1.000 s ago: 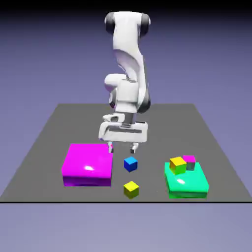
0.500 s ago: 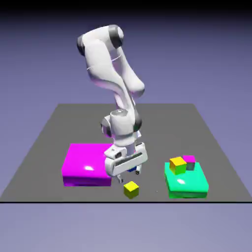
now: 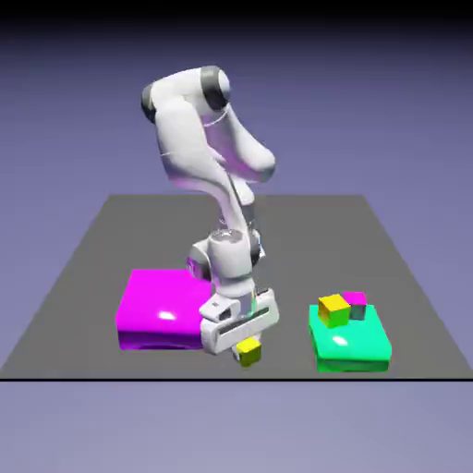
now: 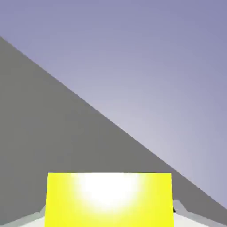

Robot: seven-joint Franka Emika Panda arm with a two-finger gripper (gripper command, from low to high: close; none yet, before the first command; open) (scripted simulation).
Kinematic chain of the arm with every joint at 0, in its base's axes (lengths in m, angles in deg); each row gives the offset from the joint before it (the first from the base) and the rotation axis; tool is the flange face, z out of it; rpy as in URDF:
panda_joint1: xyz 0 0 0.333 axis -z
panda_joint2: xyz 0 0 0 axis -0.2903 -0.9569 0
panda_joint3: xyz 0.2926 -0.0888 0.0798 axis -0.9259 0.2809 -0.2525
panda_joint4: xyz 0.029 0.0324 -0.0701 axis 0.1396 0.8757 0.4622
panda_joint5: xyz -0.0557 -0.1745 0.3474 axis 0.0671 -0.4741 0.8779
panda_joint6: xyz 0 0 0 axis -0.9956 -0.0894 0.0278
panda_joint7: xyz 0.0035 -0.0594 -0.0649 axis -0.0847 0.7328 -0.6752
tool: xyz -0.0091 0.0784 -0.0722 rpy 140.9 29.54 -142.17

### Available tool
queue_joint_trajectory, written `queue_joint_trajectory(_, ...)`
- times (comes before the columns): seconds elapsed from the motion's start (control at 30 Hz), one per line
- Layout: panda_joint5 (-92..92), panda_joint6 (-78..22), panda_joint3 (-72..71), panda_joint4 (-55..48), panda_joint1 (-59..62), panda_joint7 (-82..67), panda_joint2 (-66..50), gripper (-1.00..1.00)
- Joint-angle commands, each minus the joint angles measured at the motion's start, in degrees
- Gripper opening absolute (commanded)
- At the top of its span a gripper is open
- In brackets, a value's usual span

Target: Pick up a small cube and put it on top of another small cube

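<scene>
Nearest in the exterior view, close to the front edge of the dark grey worktop (image 3: 296, 254), is a small yellow cube (image 3: 248, 352), with the jaws (image 3: 246, 345) clamped on it. In the hand view the same cube fills the bottom middle, a white glare on its face, between the two finger tips (image 4: 178, 207). At the exterior view's right lies a flat green block (image 3: 349, 340), carrying the other small yellow cube (image 3: 333, 311) and, just beside and behind that one, a small magenta cube (image 3: 355, 305). At the exterior view's left lies a larger flat magenta block (image 3: 164, 307), partly hidden by the white arm (image 3: 189, 134), which reaches down from behind. Beyond the worktop is a blue-violet backdrop (image 3: 388, 111).
</scene>
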Motion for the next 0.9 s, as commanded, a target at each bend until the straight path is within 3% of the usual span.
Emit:
queue_joint_trajectory(0.0, 1.5, -0.7, -2.1, 0.8, 1.9, -1.3, 1.1, -1.00)
queue_joint_trajectory(0.1, 6.1, -2.9, -7.9, 3.1, 7.0, -4.7, 4.4, -1.00)
queue_joint_trajectory(0.77, 55.9, -14.2, -12.9, 9.3, -25.5, 11.7, 39.8, -1.00)
queue_joint_trajectory(0.87, 53.9, -13.6, -11.9, 9.3, -26.5, 13.7, 38.9, -1.00)
